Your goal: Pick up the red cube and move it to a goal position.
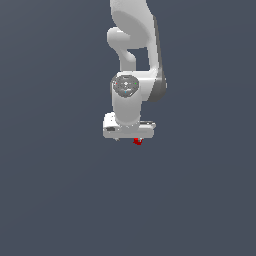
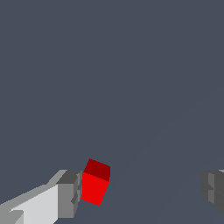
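Note:
The red cube is tiny and bright red, and lies tilted on the dark grey floor. In the wrist view it sits between my gripper's fingers, right beside one grey fingertip and far from the other. The jaws stand wide apart, so the gripper is open and holds nothing. In the exterior view the white gripper hangs low over the floor, and the red cube peeks out just below its hand, toward the exterior view's right.
The white arm rises straight up behind the gripper in the exterior view. A plain dark grey floor lies all around. No goal marker shows.

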`<state>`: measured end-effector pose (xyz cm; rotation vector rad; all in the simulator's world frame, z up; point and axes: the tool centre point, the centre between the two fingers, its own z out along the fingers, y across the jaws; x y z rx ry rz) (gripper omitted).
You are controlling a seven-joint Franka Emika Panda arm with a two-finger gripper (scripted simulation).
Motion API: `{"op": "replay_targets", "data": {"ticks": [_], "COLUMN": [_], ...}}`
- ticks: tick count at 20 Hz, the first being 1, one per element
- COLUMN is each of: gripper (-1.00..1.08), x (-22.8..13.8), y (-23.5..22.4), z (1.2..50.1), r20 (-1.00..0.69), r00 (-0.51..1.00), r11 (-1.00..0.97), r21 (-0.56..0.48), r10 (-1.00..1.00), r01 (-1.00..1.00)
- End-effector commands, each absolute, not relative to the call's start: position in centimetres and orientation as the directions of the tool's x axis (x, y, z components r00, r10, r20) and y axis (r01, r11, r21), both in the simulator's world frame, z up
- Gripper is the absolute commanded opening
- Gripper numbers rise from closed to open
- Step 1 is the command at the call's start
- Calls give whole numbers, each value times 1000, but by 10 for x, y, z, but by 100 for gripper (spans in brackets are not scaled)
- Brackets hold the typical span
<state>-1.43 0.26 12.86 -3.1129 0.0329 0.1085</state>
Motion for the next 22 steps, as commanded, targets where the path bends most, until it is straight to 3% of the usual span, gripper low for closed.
{"op": "replay_targets", "data": {"ticks": [1, 11, 22], "gripper": [100, 100, 100], "x": [-14, -27, -64], "y": [3, 9, 32], "z": [129, 113, 62], "r20": [-70, -60, -27], "r00": [997, 995, 968], "r11": [-999, -997, -969], "r21": [-26, -21, -7], "r10": [-20, -75, -249], "r01": [-22, -76, -249]}}
